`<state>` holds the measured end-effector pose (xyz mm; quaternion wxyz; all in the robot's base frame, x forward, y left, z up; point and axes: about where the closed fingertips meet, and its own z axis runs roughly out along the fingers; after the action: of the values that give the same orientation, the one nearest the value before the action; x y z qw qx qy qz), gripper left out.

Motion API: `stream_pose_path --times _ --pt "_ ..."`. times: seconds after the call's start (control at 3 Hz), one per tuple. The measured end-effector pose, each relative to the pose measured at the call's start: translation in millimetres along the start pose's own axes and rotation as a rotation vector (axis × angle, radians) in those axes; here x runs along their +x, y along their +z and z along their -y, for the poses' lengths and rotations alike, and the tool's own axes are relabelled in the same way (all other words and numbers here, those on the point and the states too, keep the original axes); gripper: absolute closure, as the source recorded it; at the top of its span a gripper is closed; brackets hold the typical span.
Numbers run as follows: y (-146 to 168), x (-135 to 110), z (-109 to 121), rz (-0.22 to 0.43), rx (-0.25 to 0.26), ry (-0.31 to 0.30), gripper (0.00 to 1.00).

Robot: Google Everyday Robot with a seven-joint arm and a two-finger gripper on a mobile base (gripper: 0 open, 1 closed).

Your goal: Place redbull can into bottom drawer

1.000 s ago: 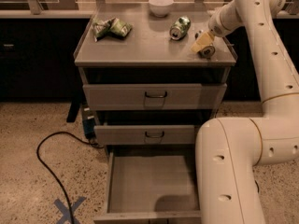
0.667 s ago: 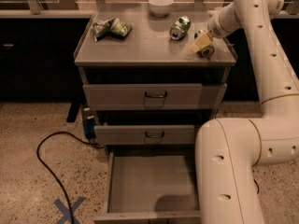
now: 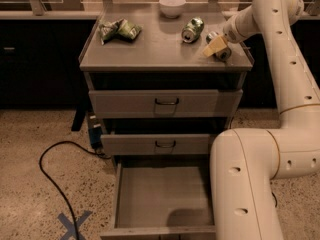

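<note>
Far left of the gripper (image 3: 216, 45) and well below it, I see a thin black cable (image 3: 49, 170) looping over speckled terrazzo floor, with a blue tape cross (image 3: 75, 224) beside its lower end. Up on the cabinet top (image 3: 150, 51), a flat, matte grey metal sheet, a crumpled green foil bag (image 3: 119, 30) lies well left of the gripper. A round white bowl (image 3: 172, 6) sits behind and left of it, at the back edge.

Below and left of the gripper are two upper drawers, top (image 3: 130, 103) and middle (image 3: 135, 144), both grey with dark wire handles. The bottom drawer (image 3: 160, 194) is pulled out, a wide rectangular tray with a plain grey floor.

Just left of the gripper, a fat green can (image 3: 193, 29) lies on its side, apart from it.

The gripper is low over the right end of the top, with a tan wedge shape showing. The redbull can (image 3: 223, 53), slim, silvery-grey and dark-marked, lies on its side right at the gripper, partly covered by it. I cannot tell if the gripper is spread or pinching the can.

Right of that, the smooth white tubular arm (image 3: 295, 84) curves down past the drawers.
</note>
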<state>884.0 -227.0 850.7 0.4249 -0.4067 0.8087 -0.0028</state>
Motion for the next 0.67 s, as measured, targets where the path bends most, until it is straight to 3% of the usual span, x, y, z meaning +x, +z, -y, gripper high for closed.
stream_pose_path --times 0.67 --pt "3.3 9.2 -1.5 -0.025 -0.005 0.066 0.00"
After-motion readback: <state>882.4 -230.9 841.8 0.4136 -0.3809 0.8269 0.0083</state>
